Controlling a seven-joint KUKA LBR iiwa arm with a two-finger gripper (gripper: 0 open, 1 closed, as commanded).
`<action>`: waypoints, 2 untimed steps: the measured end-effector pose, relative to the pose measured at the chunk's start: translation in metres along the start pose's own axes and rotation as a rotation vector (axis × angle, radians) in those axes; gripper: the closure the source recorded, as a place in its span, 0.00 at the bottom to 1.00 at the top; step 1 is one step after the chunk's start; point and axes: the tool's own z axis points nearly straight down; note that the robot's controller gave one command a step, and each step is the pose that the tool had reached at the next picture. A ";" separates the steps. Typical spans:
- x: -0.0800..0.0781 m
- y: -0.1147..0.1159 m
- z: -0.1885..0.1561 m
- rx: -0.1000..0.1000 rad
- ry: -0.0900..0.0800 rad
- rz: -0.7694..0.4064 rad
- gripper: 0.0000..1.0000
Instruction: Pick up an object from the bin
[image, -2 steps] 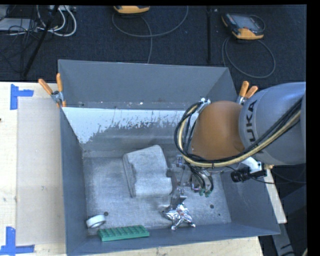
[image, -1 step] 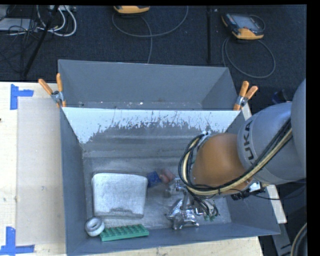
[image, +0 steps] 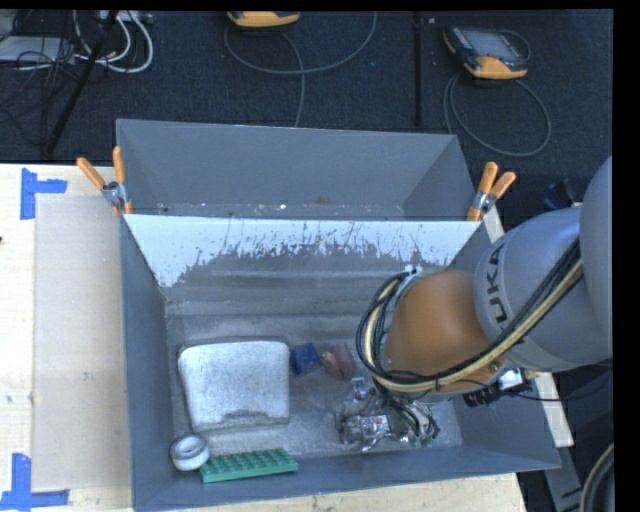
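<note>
Objects for picking lie low in the grey bin (image: 300, 185), probably slid down its sloping walls: a whitish tape roll (image: 188, 452), a green toothed strip (image: 250, 465), a pale grey pad (image: 235, 385), a small blue piece (image: 305, 358). Rightmost, the gripper (image: 375, 422) is down near the floor; I cannot tell whether it is open or closed.

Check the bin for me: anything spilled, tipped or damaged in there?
Nothing stands out. The pale block, small blue piece, green ridged strip and white roll lie loose on the floor of the bin, none visibly broken. The gripper sits low, right of them.
</note>
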 end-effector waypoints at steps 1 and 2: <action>-0.013 -0.038 -0.068 0.002 -0.010 0.028 1.00; -0.001 -0.046 -0.085 0.000 -0.003 0.257 1.00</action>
